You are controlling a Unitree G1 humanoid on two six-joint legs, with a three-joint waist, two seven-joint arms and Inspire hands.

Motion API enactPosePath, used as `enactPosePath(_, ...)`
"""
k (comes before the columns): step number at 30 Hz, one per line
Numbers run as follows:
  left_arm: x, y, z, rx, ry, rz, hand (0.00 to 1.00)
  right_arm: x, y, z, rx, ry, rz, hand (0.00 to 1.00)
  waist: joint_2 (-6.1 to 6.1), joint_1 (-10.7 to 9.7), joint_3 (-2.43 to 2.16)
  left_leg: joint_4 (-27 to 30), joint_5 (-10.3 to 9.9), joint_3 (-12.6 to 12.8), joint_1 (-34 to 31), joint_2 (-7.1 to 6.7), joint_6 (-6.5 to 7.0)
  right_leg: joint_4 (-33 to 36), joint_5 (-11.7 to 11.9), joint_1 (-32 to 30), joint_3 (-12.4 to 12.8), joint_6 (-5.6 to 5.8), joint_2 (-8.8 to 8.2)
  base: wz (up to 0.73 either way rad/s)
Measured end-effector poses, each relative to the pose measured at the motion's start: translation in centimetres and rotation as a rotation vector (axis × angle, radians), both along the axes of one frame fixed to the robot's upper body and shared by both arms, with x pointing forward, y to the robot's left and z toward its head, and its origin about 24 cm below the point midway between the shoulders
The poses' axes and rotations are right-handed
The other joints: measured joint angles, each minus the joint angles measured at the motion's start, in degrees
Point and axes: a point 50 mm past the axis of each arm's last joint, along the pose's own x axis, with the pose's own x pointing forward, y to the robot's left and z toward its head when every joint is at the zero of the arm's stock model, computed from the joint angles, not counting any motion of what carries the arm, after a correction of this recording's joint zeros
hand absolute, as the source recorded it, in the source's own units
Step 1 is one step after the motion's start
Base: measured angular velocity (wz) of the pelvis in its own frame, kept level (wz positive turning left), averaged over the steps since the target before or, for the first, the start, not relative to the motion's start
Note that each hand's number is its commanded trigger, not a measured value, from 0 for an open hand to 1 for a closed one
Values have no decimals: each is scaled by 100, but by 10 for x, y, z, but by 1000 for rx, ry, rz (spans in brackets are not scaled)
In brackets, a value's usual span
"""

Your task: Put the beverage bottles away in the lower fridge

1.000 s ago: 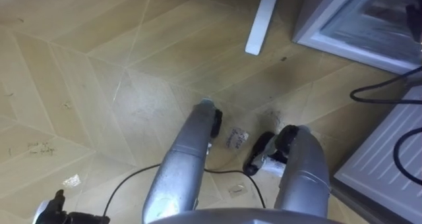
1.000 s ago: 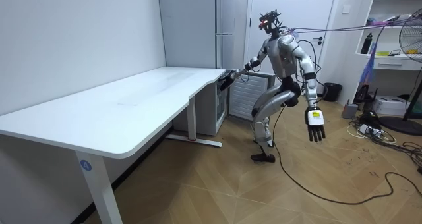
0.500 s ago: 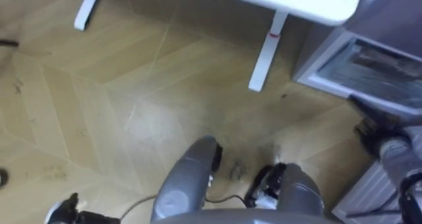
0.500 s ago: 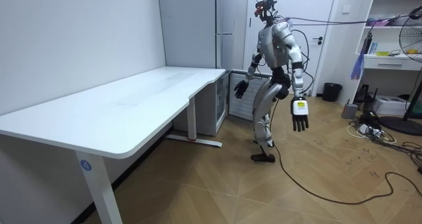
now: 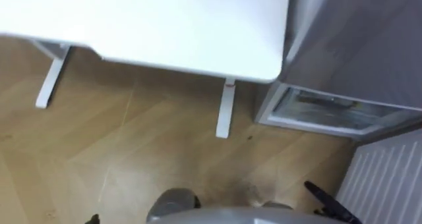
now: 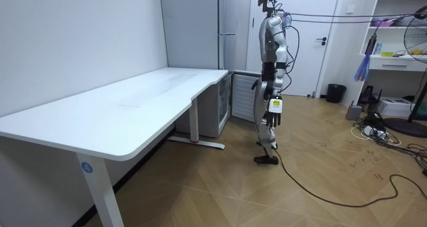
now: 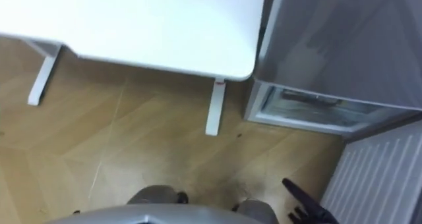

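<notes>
The right hand shows at the lower right of the eye views, with its dark fingers stretched straight and nothing between them. It hangs low beside the body, I think because there is nothing to carry at this moment. The left hand hangs at the robot's side in the room view, fingers straight and pointing down, and it too holds nothing.

Just to the right of the right hand stands the fridge door, white and ribbed on its inner side. It is swung out, so the way in is free. Ahead of the right hand, and well apart from it, is the lower fridge, open toward the robot. What lies inside it is too blurred to tell. Further ahead and to the left of that hand is the white bench, standing on its leg.

Where the drinks are I cannot tell, as neither hand has one. My judgement is that the fridge is prepared for loading, and that the robot, standing upright beside it, must first find and fetch a drink.
</notes>
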Motion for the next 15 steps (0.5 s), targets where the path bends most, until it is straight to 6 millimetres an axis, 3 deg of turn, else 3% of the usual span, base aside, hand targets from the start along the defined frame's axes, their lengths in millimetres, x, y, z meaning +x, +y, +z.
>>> enactPosePath(5,-2,-9,-3,-18,29,-22,0,-5,9,-3,15,64,200,0,-10,-76,25,-372,56,77,476,42,-26,-523,184,477,25,18,114,-9)
enactPosePath(6,-3,-9,-3,-16,38,-22,0,-6,12,-3,22,72,220,0,-62,-74,58,-415,56,135,579,57,-26,-569,200,562,33,22,122,-14)
enactPosePath(15,-12,-9,-4,-11,111,10,0,-7,17,-5,34,99,292,0,-64,-100,57,-712,85,363,980,94,-21,-845,340,809,364,46,214,-17)
